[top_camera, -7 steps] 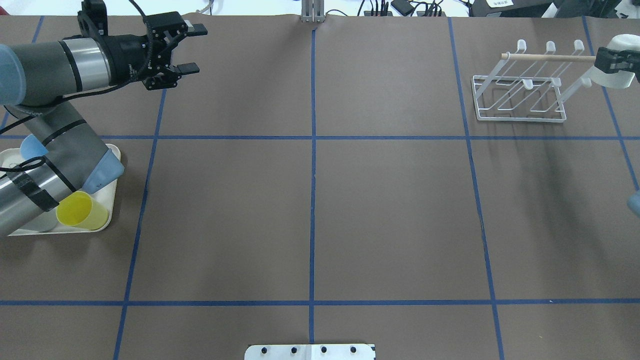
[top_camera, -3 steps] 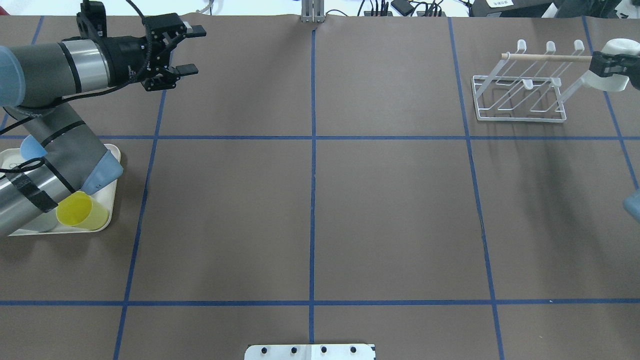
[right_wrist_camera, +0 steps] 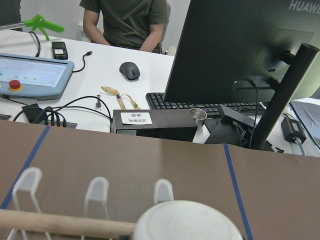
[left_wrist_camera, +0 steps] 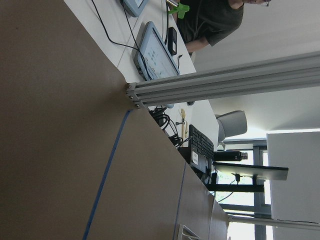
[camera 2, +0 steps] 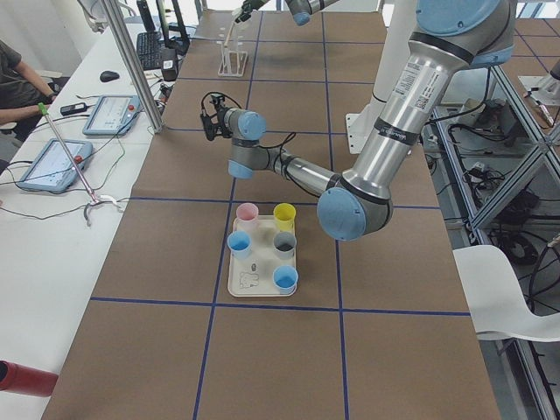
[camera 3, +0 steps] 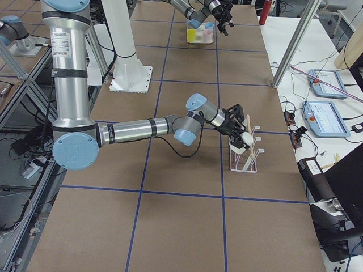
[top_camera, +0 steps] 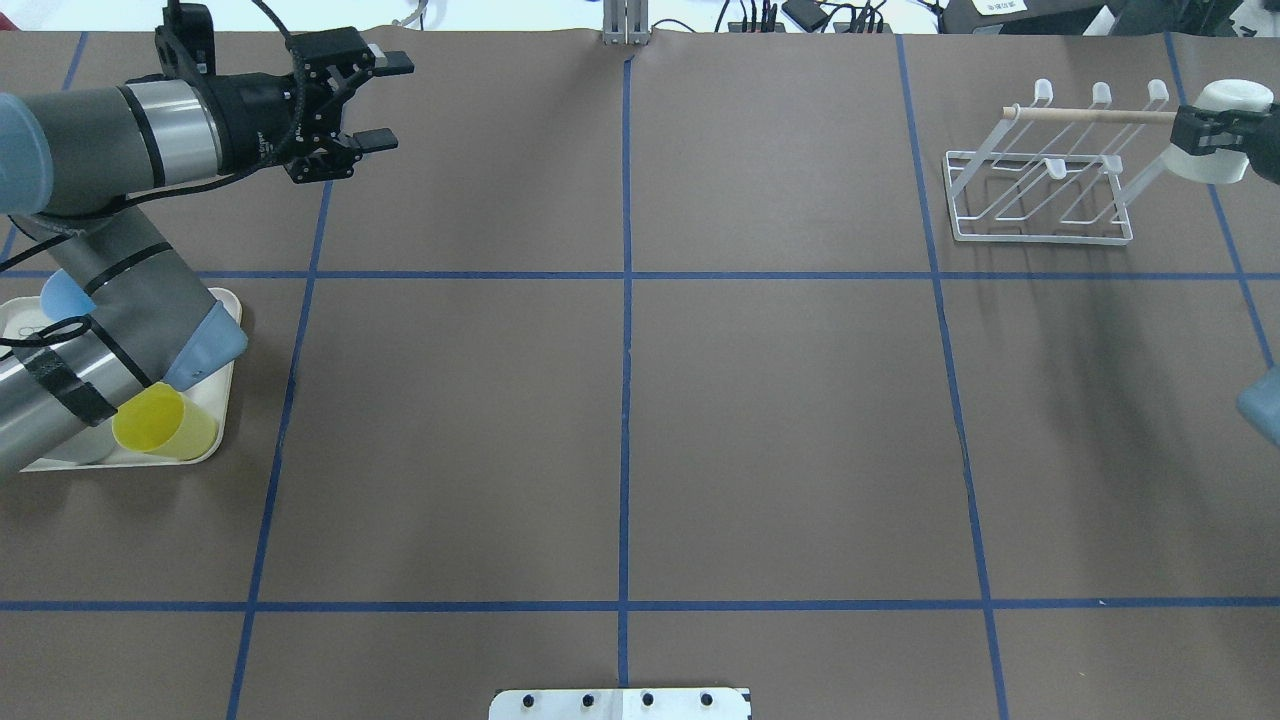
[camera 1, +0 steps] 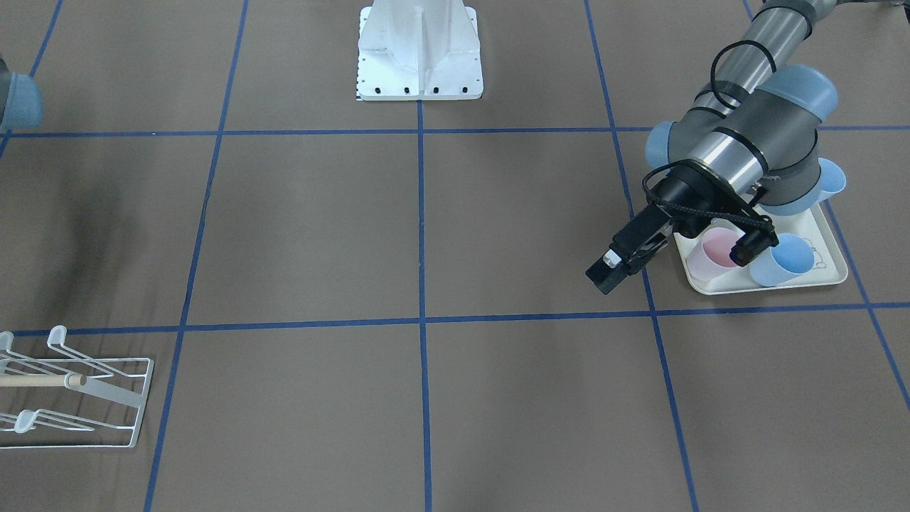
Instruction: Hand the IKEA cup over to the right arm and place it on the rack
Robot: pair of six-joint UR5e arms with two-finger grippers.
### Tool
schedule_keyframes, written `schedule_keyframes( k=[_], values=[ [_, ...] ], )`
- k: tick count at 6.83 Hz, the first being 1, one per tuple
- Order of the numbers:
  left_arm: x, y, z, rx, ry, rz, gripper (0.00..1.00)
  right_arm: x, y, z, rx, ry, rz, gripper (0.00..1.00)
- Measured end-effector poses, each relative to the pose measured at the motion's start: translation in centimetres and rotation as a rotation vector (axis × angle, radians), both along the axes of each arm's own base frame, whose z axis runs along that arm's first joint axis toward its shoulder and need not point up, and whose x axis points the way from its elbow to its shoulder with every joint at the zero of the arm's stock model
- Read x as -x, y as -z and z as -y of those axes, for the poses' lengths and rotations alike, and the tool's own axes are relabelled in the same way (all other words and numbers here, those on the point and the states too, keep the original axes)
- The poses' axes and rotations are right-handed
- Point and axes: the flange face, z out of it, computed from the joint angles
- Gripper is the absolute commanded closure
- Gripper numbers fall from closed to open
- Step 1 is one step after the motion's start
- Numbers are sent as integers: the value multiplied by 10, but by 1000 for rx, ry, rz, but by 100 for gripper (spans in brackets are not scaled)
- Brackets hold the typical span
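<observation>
On the surface (top_camera: 700,400), the white wire rack (top_camera: 1040,240) stands far right. The left end effector (top_camera: 388,100) hangs spread, empty. The right end effector (top_camera: 1205,130) clasps the white IKEA cup (top_camera: 1210,168) beside the wooden rod (top_camera: 1090,115). Centre the cup's mouth over a capped prong (top_camera: 1157,90), lower it straight, then release.

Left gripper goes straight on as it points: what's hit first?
Just ahead of the left gripper is only bare table. Further on, probably the aluminium post at the table's far edge, though depth is unclear.
</observation>
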Motion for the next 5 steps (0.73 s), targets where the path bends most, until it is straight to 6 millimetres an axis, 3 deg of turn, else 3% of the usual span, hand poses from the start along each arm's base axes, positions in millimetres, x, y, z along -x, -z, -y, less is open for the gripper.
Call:
schedule_keyframes(
  k=[5],
  values=[
    [0, -1, 0, 3, 1, 1, 0, 3, -5, 1, 8, 1, -4, 100]
  ],
)
